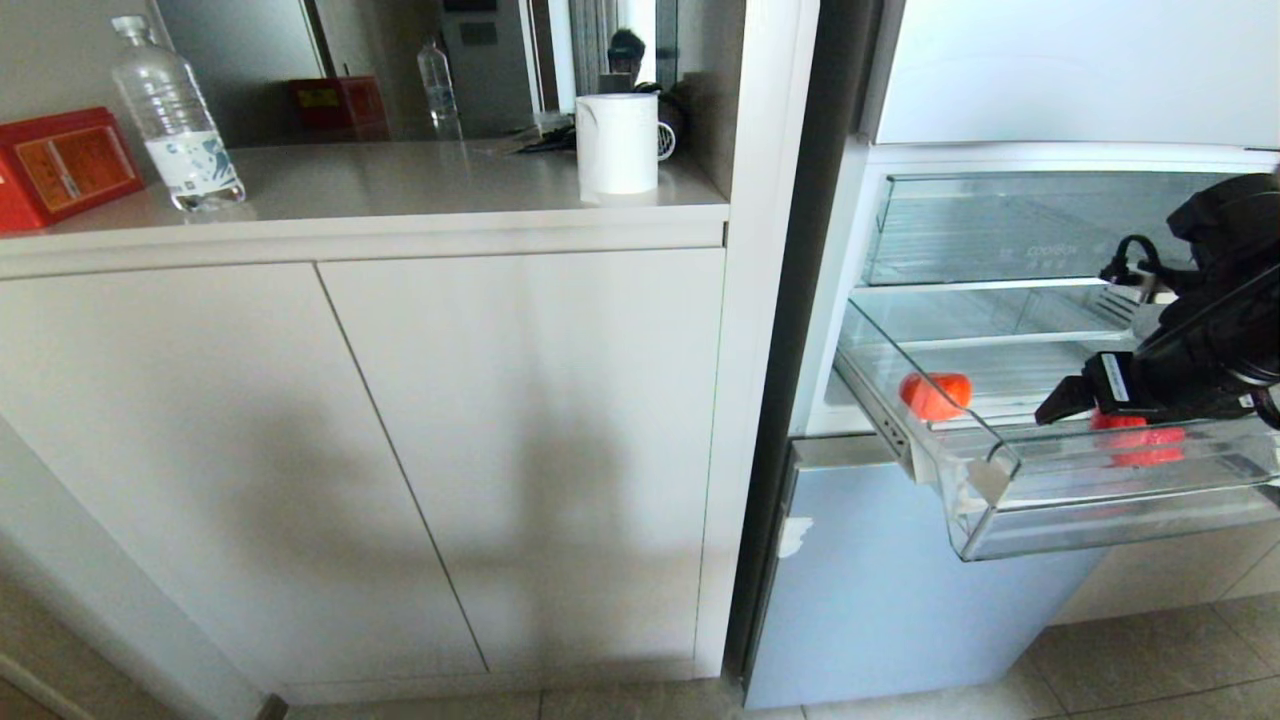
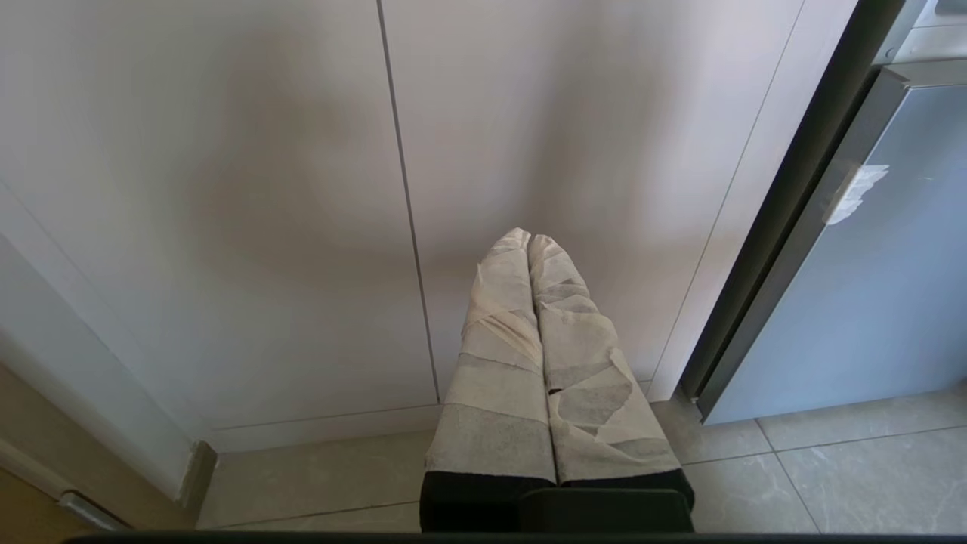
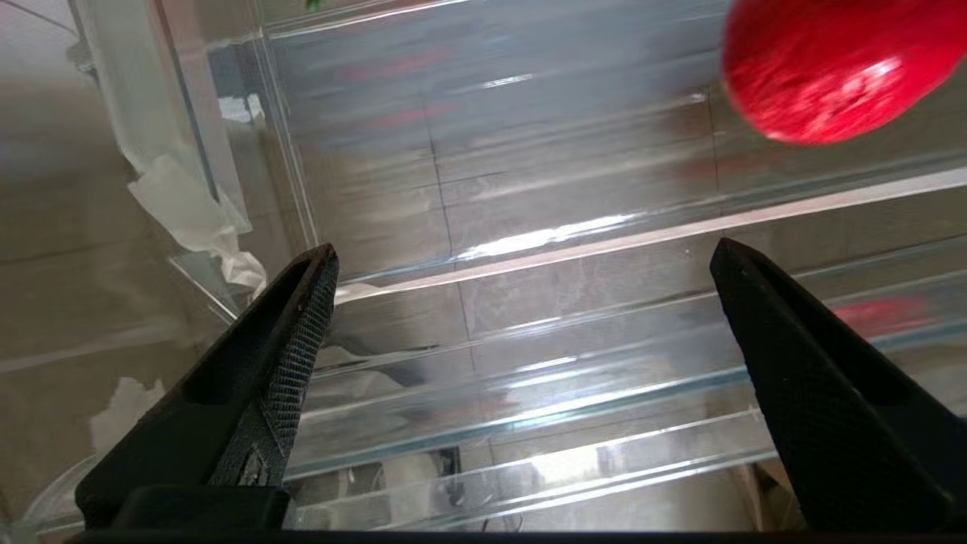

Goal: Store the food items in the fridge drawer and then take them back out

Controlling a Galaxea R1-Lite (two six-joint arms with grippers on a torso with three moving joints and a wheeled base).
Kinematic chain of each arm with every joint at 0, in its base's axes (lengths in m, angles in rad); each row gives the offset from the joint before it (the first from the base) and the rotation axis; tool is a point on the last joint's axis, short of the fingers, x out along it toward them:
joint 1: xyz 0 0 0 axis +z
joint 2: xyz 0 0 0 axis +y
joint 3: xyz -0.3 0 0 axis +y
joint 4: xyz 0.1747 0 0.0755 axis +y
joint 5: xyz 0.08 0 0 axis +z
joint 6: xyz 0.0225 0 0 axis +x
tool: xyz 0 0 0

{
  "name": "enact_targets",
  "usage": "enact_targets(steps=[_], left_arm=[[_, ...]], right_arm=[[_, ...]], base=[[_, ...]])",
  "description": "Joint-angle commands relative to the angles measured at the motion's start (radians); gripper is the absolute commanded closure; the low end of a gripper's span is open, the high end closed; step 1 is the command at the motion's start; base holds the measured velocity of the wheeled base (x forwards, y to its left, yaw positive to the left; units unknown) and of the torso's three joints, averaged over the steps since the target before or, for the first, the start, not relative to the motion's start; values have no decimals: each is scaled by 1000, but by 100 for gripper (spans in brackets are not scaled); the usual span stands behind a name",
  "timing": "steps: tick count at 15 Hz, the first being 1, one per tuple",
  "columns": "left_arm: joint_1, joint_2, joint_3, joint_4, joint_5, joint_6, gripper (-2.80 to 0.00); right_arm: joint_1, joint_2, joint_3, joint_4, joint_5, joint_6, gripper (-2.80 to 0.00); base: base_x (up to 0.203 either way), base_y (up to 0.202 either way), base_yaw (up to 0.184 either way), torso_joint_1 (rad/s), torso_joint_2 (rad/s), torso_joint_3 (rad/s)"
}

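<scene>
Fridge drawer [image 1: 1050, 505] — clear plastic, pulled out from the open fridge, ribbed floor, whitish scuff at its front left corner. Contents: two red-orange food items, both lying on the drawer floor and well apart from each other; the first food item [image 1: 935, 395] sits toward the left side, the second food item [image 1: 1140, 440] toward the right, partly behind the black arm. Right hand [image 3: 521, 257] — over the drawer, fingers spread wide and released, grasping nothing; in the right wrist view the second food item lies beyond one fingertip, not touching it. Above the drawer, a clear flat-fronted bin [image 1: 1000, 225]. Below it, a pale blue door panel [image 1: 900, 600]. Left hand [image 2: 529, 242] — parked low before the white cabinet doors [image 1: 400, 450], its tape-wrapped fingers pressed together on nothing. Desk [image 1: 400, 185] to the left of the fridge: a water bottle [image 1: 175, 115], a red box [image 1: 60, 165], a white roll [image 1: 617, 143]. Tiled floor [image 2: 793, 468] beneath.
</scene>
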Motion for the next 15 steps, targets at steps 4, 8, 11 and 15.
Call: enact_targets(steps=[4,8,11,15], left_arm=[[0,2,0,0,0,0,0],[0,2,0,0,0,0,0],[0,2,0,0,0,0,0],[0,2,0,0,0,0,0]], right_arm=[[-10,165,-153,-101,-38,29,-280],[-26,323,-344,-86,-115,29,-280],[-27,351,-353,-105,-197,24,-280],[-52,353,-352,-129,-247,27,-280]], base=[[0,0,0,0,0,0],[0,0,0,0,0,0],[0,0,0,0,0,0],[0,0,0,0,0,0]])
